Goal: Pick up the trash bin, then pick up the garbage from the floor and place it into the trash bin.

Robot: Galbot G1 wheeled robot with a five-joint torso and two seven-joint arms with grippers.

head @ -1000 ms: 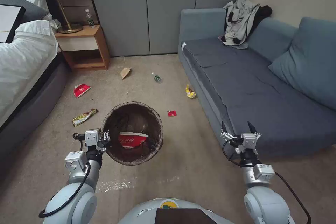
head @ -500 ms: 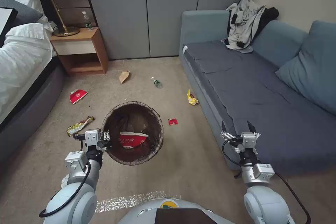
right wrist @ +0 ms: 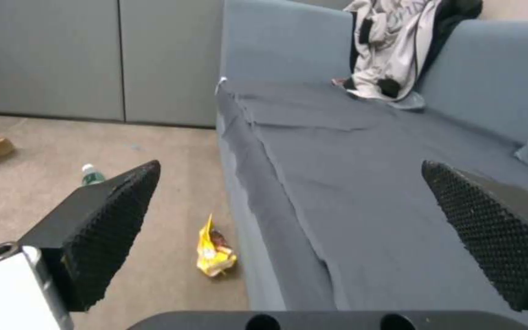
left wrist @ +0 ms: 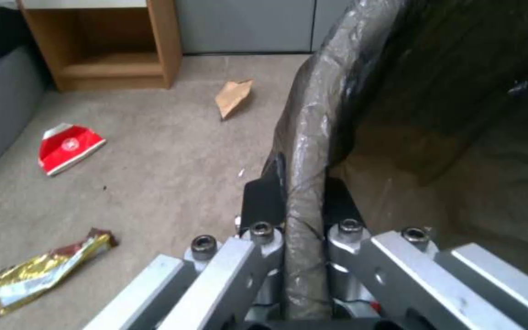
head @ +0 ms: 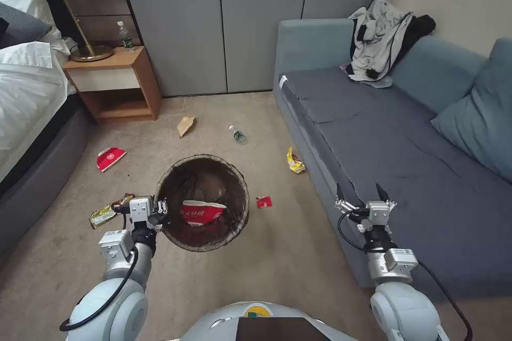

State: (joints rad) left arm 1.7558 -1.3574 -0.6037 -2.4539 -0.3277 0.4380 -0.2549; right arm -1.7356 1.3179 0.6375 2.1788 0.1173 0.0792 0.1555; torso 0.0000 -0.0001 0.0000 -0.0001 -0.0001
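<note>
While clamped on rim: left end effector (head: 161, 206), trash bin (head: 234, 224).

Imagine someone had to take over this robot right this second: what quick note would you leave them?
Left gripper: shut on the rim of the trash bin, holding it at the robot's front left.
Right gripper: open, empty, raised near the sofa edge.
Done: bin picked up; one red-and-white carton lies inside.
Left on the floor: second red-and-white carton, gold snack wrapper, brown paper bag, green-labelled bottle, yellow snack wrapper, small red wrapper.
</note>
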